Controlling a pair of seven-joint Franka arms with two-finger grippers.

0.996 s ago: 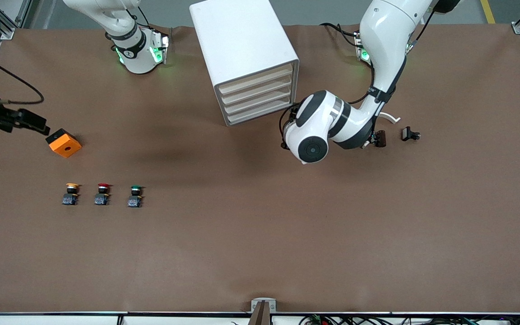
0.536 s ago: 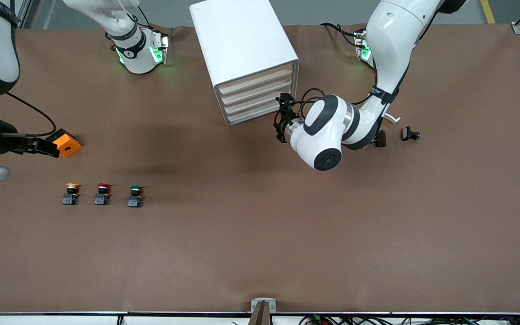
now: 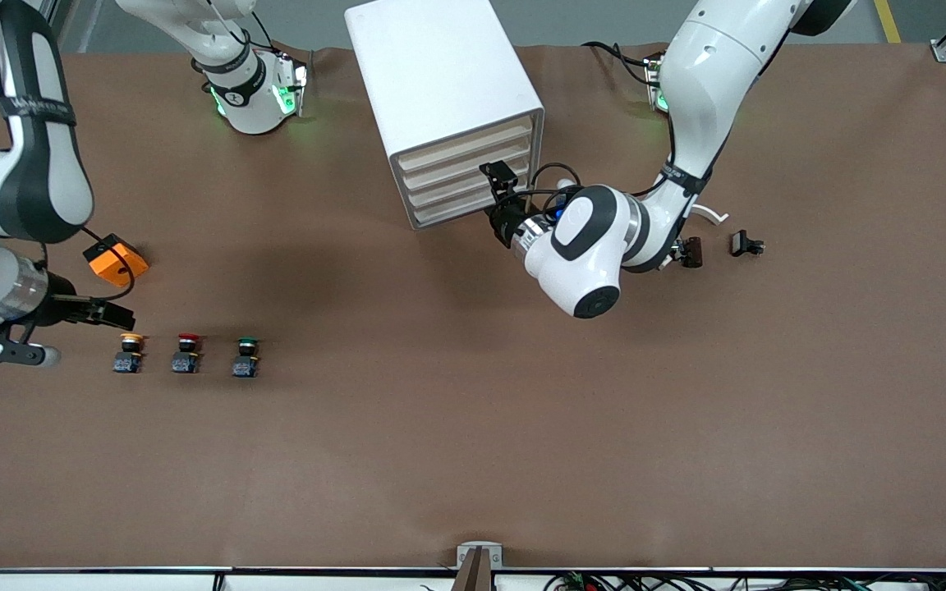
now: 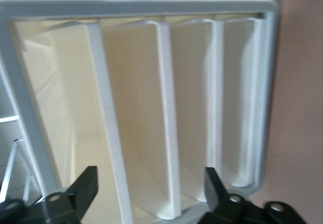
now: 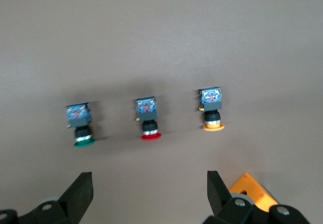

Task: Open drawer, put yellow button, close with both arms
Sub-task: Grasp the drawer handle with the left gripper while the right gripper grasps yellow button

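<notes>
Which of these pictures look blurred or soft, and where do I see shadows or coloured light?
Front view: sharp, with a soft dark shadow on the table near the cabinet, and green light glowing at both arm bases. Left wrist view: the drawer fronts are soft and pale, slightly washed out. Right wrist view: the yellow button and its two neighbours look smeared, each casting a faint shadow.

The desk (image 3: 473,427) wore a matt brown cloth-like cover, faintly creased near its edges. The cabinet (image 3: 432,74) looked like smooth white plastic with a soft sheen, and its drawer (image 3: 465,146) fronts were cream and matt. The arms' shells were glossy white plastic with black bands. The yellow button (image 3: 129,351) had a shiny plastic cap, as did the red button (image 3: 186,351) and green button (image 3: 246,355). The orange block (image 3: 116,260) looked like matt plastic.
</notes>
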